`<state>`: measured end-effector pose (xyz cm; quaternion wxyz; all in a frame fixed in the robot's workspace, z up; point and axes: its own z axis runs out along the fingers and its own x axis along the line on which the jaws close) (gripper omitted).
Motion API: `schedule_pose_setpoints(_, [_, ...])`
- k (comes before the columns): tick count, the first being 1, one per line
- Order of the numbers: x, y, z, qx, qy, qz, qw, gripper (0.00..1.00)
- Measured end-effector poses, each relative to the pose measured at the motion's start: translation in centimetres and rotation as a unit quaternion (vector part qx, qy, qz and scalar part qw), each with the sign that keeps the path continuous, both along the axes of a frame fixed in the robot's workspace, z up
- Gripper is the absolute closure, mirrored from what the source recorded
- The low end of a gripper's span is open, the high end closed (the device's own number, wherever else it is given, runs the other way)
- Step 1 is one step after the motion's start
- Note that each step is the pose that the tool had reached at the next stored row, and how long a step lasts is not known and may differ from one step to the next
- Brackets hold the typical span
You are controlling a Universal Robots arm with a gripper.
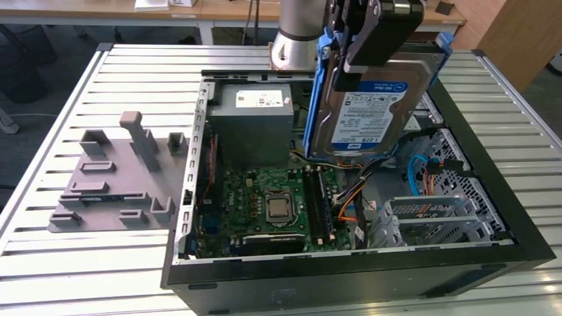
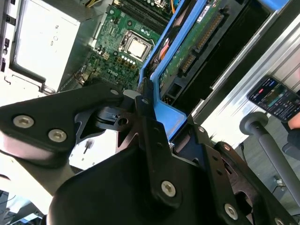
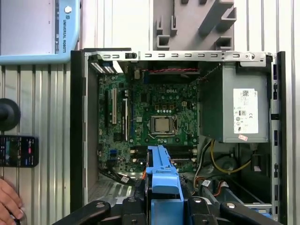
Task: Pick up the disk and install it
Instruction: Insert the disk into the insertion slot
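**Holding the disk over the open case**

Exterior view first: my gripper [image 1: 351,66] is pinched onto the blue plastic carrier frame of the disk [image 1: 364,112], so the jaws are clamped on it, not spread. The disk hangs nearly upright above the far part of the open computer case [image 1: 351,270]. It's a flat grey metal slab, its white and blue label facing the camera. The case is a black box with thin sheet-metal walls. Inside are a green motherboard [image 1: 263,191] with a shiny square processor [image 1: 279,207] and a plain grey power supply [image 1: 255,122] with a white sticker. On the exterior view's left sits a matte grey plastic fixture [image 1: 114,178] full of blocky slots and posts. Everything rests on a ribbed, slatted metal table [image 1: 88,263], with a dark floor beyond.

In the second wrist view, my black bolted fingers [image 2: 143,110] grip the blue frame edge. The disk [image 2: 187,51] shows its green circuit-board underside, with the motherboard beneath. A phone [image 2: 274,98] lies on the slats beside the case.

In the first wrist view, I'm looking straight down into the case [image 3: 77,131]. The disk [image 3: 161,173] shows edge-on as a blue strip in my gripper [image 3: 164,206], over the board. A person's hand [image 3: 7,204] rests near the phone [image 3: 16,151].
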<state>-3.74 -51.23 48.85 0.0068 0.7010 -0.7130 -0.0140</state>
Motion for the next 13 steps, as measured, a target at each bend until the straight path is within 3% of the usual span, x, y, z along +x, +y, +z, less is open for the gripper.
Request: schedule_pose_setpoints(13, [0.15, -0.84, -0.26, 0.0001, -0.0003, 0.0, 1.0, 0.64])
